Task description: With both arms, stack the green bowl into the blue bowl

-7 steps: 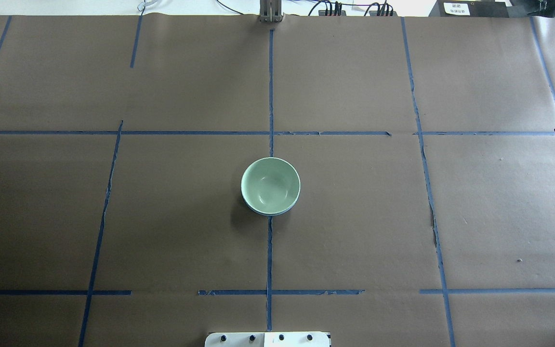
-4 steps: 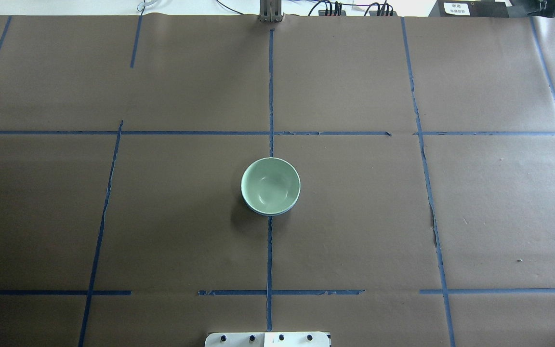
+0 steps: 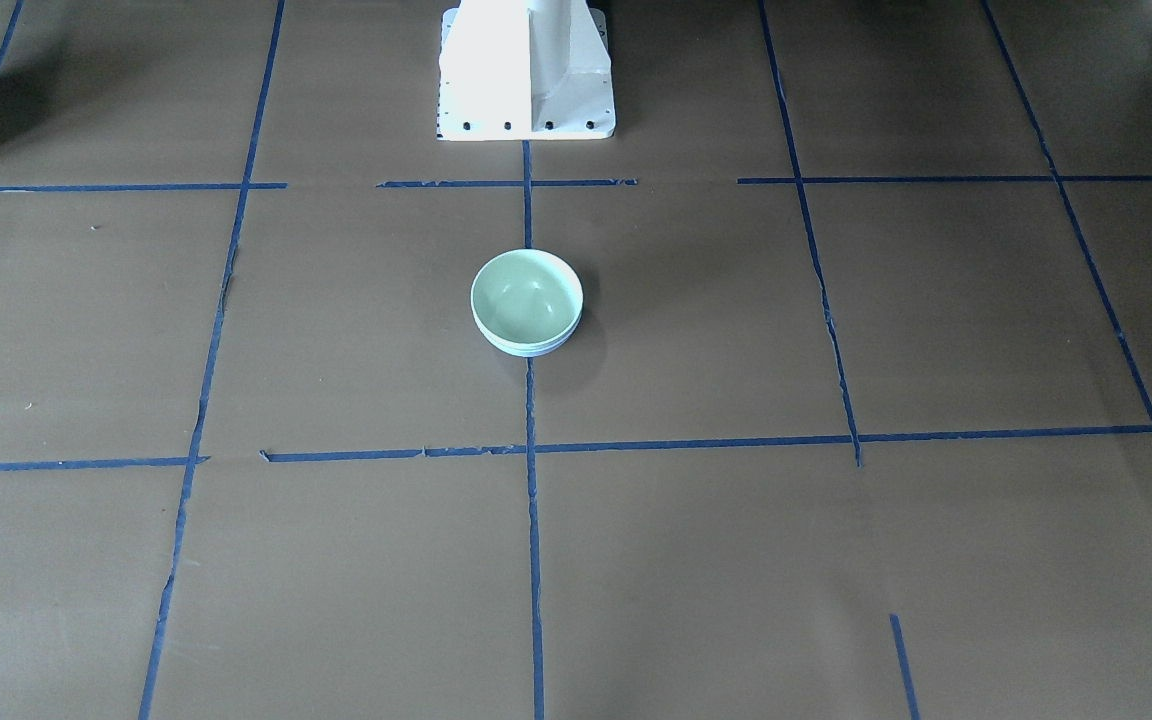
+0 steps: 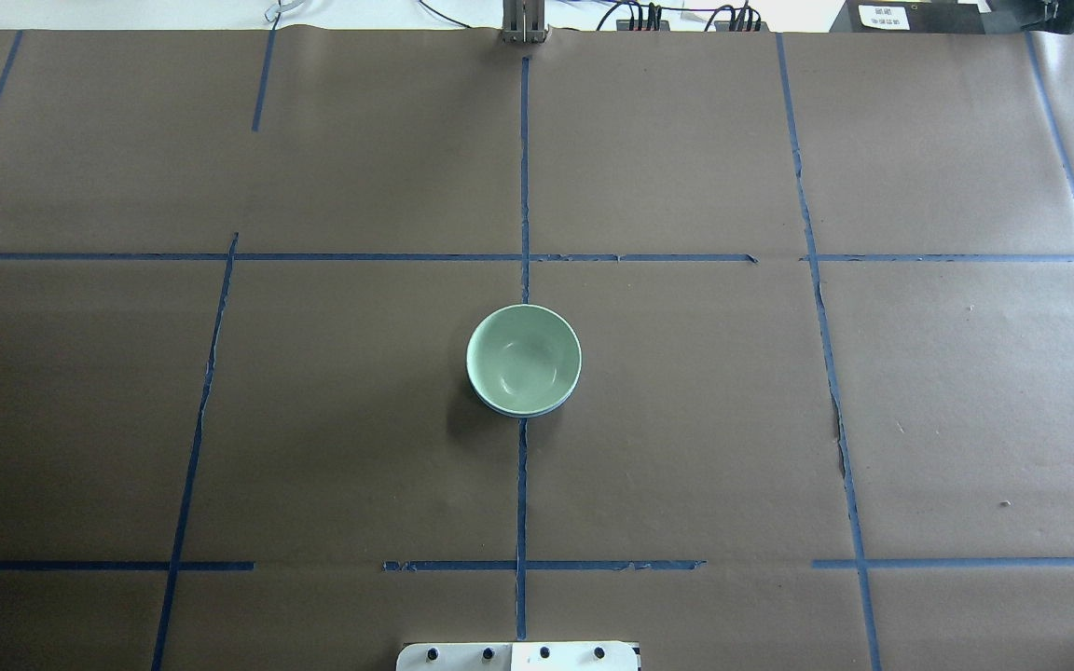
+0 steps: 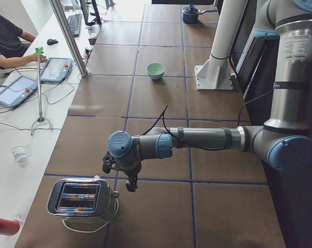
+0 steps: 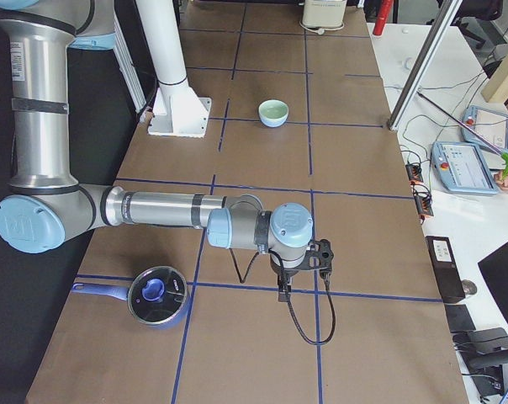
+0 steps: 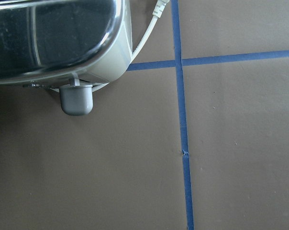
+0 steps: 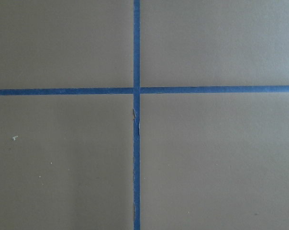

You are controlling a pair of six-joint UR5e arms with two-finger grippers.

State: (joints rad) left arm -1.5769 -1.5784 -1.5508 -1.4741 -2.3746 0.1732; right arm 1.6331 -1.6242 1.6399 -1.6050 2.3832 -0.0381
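Watching the right gripper (image 6: 283, 288) leave the overhead view, we saw the green bowl (image 4: 523, 357) nested in the blue bowl (image 4: 528, 413) in front of the pedestal base (image 3: 526, 70), judged the stacking done, and could not tell how wide it or the left gripper (image 5: 130, 182) stood.

You are looking at a brown-papered desk (image 4: 313, 419) that is carrying a grid of blue tape (image 4: 524, 168). The blue bowl (image 4: 528, 412) is sitting on the centre line, holding the green bowl (image 4: 523, 357). A toaster (image 5: 81, 198) is standing at the left end, a lidded pot (image 6: 157, 295) at the right end, and the white pedestal (image 3: 526, 70) at the robot's edge.
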